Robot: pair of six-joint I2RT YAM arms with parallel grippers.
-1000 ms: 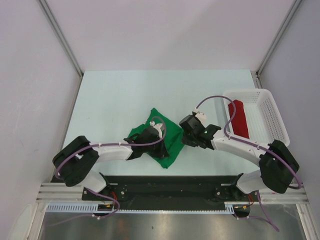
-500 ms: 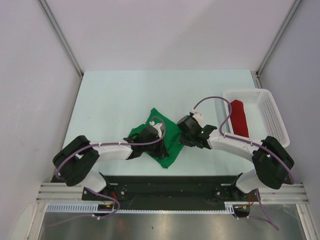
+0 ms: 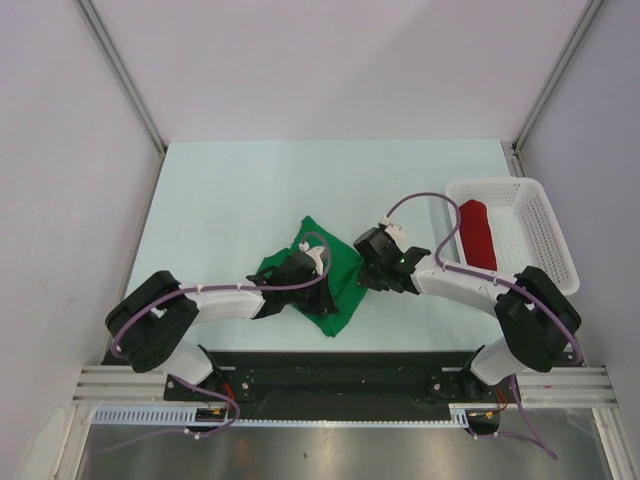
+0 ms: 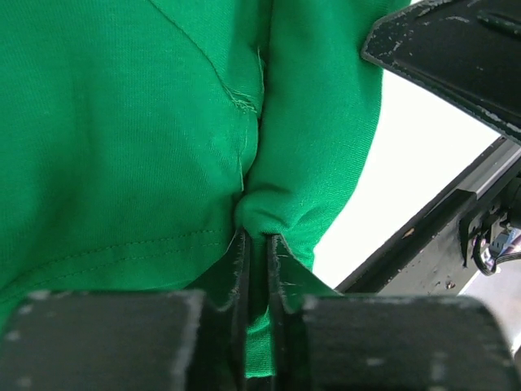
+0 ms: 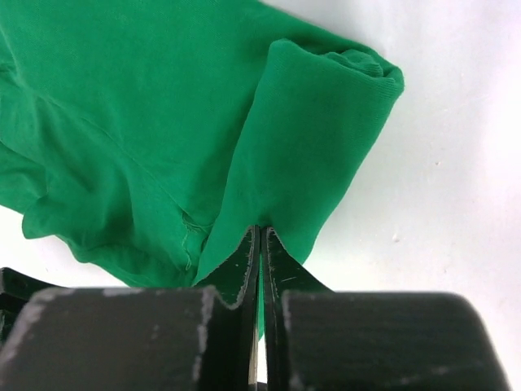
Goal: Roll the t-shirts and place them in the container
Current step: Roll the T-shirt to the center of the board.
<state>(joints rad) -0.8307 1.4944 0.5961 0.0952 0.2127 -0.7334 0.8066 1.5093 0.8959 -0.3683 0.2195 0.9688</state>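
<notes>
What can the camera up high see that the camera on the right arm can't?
Only the top view shows the red t-shirt lying in the white basket. Only the right wrist view shows, up close, the right end effector shut on a rolled fold of cloth. Both show the green t-shirt on the table.

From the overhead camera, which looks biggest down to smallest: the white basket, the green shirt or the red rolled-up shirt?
1. Largest: white plastic mesh basket.
2. Next: bright green cloth t-shirt. It is partly hidden, so it is close to the basket.
3. Smallest, clearly: red rolled t-shirt, lying inside the basket.
</notes>
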